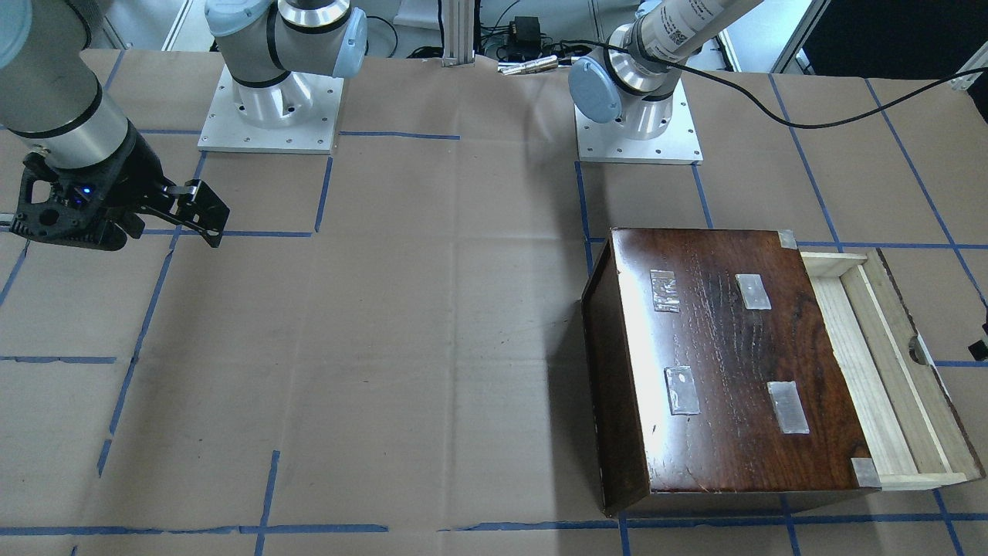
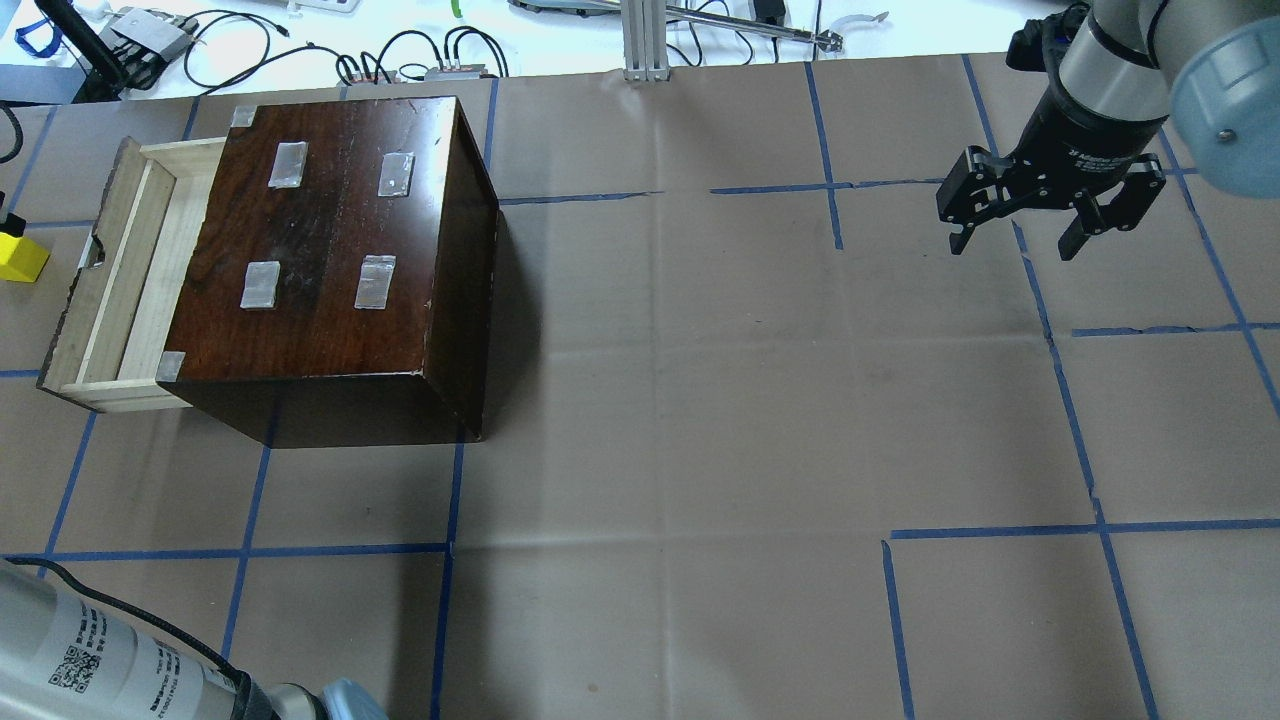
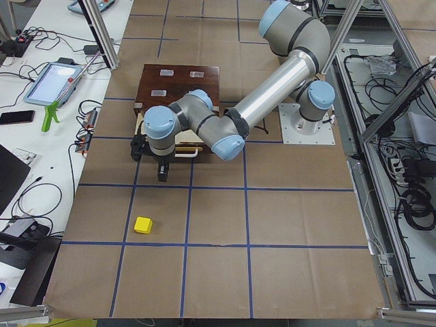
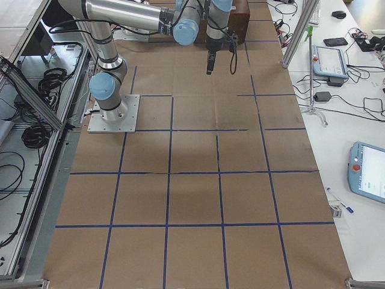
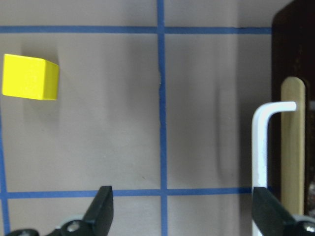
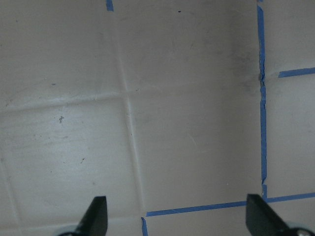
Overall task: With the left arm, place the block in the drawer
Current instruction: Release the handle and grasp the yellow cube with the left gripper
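Note:
The yellow block (image 2: 20,258) lies on the paper-covered table, left of the drawer's dark front; it also shows in the exterior left view (image 3: 142,225) and at the upper left of the left wrist view (image 5: 29,77). The drawer (image 2: 150,270) is pulled out of the dark-brown box (image 2: 330,230) and holds nothing; it also shows in the front-facing view (image 1: 853,363). My left gripper (image 5: 184,211) is open and empty, above the table beside the drawer front (image 3: 150,162), apart from the block. My right gripper (image 2: 1015,235) is open and empty at the far right, also seen in its wrist view (image 6: 177,216).
Blue tape lines grid the brown paper. Cables and devices (image 2: 250,50) lie along the table's far edge, with an aluminium post (image 2: 645,40). Both arm bases (image 1: 270,100) stand at the robot's side. A tablet pendant (image 3: 58,82) lies beside the table.

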